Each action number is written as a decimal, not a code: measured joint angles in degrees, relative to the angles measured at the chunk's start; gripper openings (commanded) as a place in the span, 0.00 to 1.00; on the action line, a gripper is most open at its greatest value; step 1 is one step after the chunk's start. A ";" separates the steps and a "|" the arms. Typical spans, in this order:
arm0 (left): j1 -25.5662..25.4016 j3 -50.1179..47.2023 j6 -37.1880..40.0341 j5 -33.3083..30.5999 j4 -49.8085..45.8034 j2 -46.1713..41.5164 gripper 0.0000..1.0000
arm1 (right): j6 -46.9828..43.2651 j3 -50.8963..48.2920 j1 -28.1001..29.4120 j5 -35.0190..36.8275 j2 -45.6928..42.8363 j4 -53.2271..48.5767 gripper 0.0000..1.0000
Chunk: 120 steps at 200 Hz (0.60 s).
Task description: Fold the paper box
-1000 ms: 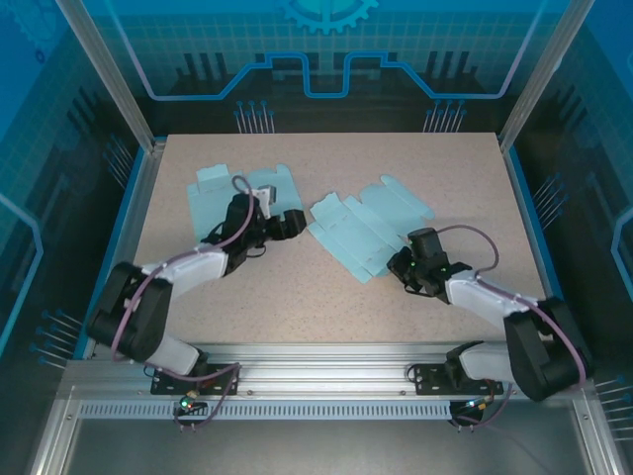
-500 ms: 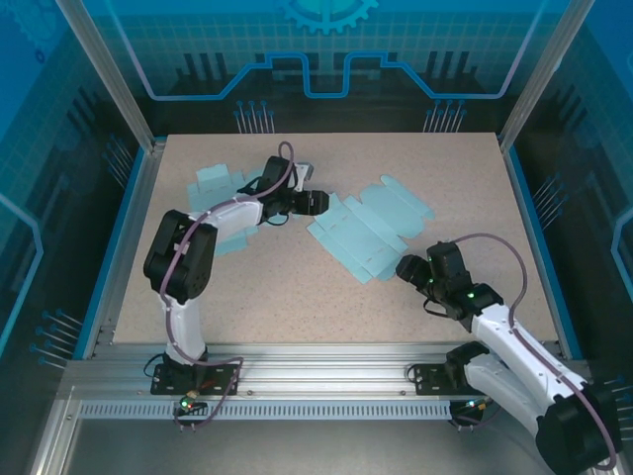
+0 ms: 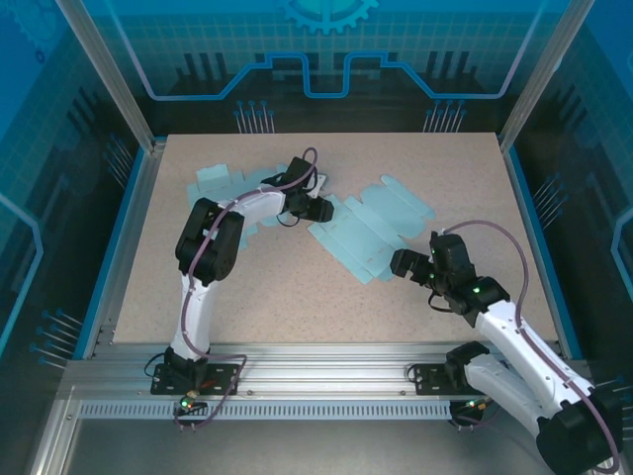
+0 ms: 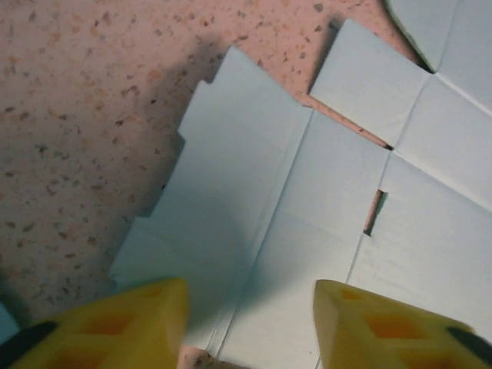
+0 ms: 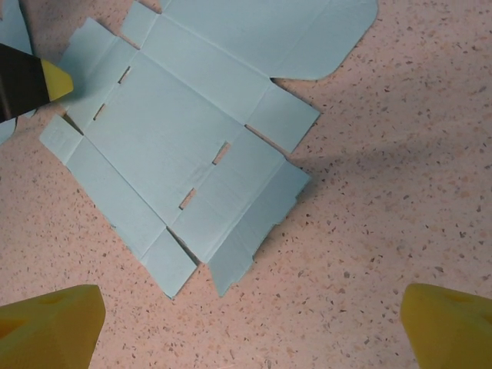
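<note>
Paper box (image 3: 371, 233) is lying flat, unfolded, on desk (image 3: 297, 297). Your L jaws are hovering apart over its left end; R jaws are gaping wide nearby.

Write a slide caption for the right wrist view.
Unfolded light-blue paper box blank lying flat on the speckled tabletop, framed by the wide-open yellow fingers of the right gripper.

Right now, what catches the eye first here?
A flat, unfolded light-blue box blank lies in the middle of the speckled table. The left gripper is over its left edge, and the right gripper, jaws wide open, is just off its near right edge. A second blue blank lies flat at the far left.
</note>
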 measured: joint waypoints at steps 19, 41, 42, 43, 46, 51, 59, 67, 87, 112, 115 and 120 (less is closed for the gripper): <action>0.02 0.24 0.85 -0.50 -0.57 0.00 0.57 | -1.73 1.81 0.00 -0.09 1.73 -0.13 1.00; 0.00 0.24 1.22 -2.86 -0.83 -0.04 0.61 | -3.43 3.58 0.02 -0.50 3.13 -0.15 1.00; 0.00 0.24 1.18 -3.04 -0.83 -0.07 0.61 | -3.54 3.67 0.02 -0.50 3.17 -0.13 1.00; 0.02 0.24 1.20 -3.15 -0.85 -0.07 0.61 | -3.58 3.69 0.02 -0.52 3.21 -0.11 1.00; 0.00 0.24 1.31 -3.69 -0.90 -0.09 0.62 | -3.78 3.82 0.02 -0.66 3.30 -0.04 1.00; 0.02 0.22 1.33 -4.42 -0.98 -0.15 0.62 | -4.04 3.96 0.02 -0.90 3.45 0.07 1.00; 0.02 0.22 1.38 -5.60 -1.18 -0.35 0.64 | -4.42 4.04 0.02 -1.11 3.63 0.13 1.00; 0.02 0.22 1.44 -6.91 -1.53 -0.63 0.66 | -4.74 4.04 0.02 -1.29 3.82 0.11 1.00; 0.02 0.39 1.38 -9.81 -2.49 -1.22 0.69 | -5.27 4.04 0.02 -1.44 4.13 0.11 1.00; 0.02 0.66 1.18 -12.13 -3.48 -1.29 0.74 | -5.46 4.04 0.02 -1.51 4.15 0.17 1.00; 0.02 0.66 1.14 -12.28 -3.58 -1.31 0.75 | -5.49 4.04 0.02 -1.51 4.15 0.20 1.00; 0.02 0.66 1.11 -12.68 -3.63 -1.33 0.76 | -5.53 4.04 0.02 -1.51 4.15 0.20 1.00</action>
